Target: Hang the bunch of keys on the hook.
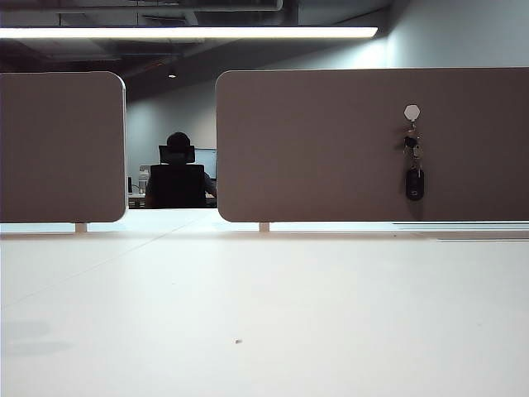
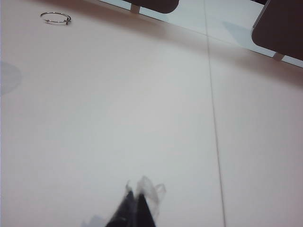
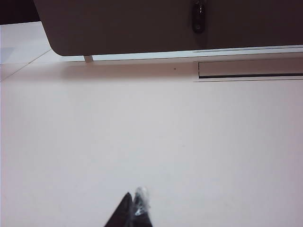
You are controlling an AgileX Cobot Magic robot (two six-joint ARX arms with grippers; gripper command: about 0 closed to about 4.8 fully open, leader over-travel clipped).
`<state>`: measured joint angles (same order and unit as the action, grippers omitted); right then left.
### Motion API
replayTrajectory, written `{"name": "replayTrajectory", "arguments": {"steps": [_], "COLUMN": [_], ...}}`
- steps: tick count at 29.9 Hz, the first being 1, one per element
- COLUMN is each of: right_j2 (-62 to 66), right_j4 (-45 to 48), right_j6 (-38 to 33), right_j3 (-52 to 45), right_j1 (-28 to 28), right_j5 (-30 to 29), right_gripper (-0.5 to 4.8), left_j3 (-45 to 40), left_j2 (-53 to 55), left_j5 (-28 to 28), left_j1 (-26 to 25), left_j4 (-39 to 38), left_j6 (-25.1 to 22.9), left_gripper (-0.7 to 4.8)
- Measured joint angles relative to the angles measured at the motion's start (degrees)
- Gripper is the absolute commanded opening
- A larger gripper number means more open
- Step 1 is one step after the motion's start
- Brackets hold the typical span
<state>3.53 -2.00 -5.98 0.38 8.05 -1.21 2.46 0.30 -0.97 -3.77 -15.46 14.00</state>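
Both grippers [image 2: 134, 201] [image 3: 132, 208] closed — keys [image 1: 414, 165] on hook [image 1: 412, 113]

The bunch of keys [image 1: 414, 169] hangs from the hook [image 1: 412, 113] on the right partition [image 1: 331, 145].

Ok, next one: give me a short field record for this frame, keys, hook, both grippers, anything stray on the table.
keys: bunch of keys hangs on the right divider panel, black fob lowest
hook: hook on that panel, keys hanging from it
left gripper: left gripper shut, empty, over bare table
right gripper: right gripper shut, empty, facing the panel
stray: loose metal ring on the table, left wrist view
task state: looks done
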Motion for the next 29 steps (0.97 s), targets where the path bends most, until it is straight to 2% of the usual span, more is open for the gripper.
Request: {"name": "replayTrajectory", "arguments": {"steps": [18, 26, 29], "right_j2": [0.0, -3.37, -3.41], "right_j4": [0.0, 0.61, 0.87], "right_j6": [0.0, -0.02, -0.02], "right_j3": [0.0, 0.0, 0.0], "right_j1": [-0.15, -7.23, -7.89], "right_j5": [-0.02, -0.2, 0.09], "right_gripper": [-0.05, -0.05, -0.05], "left_j3": [0.0, 0.0, 0.0], "left_j2": [0.0, 0.0, 0.0], "left_j5": [-0.02, -0.02, -0.04], "left_j1": [0.0, 0.0, 0.0], "left_j4": [0.0, 0.0, 0.0], "left_j6": [0.0, 0.0, 0.0], "left_gripper": [-0.05, -0.05, -0.05]}}
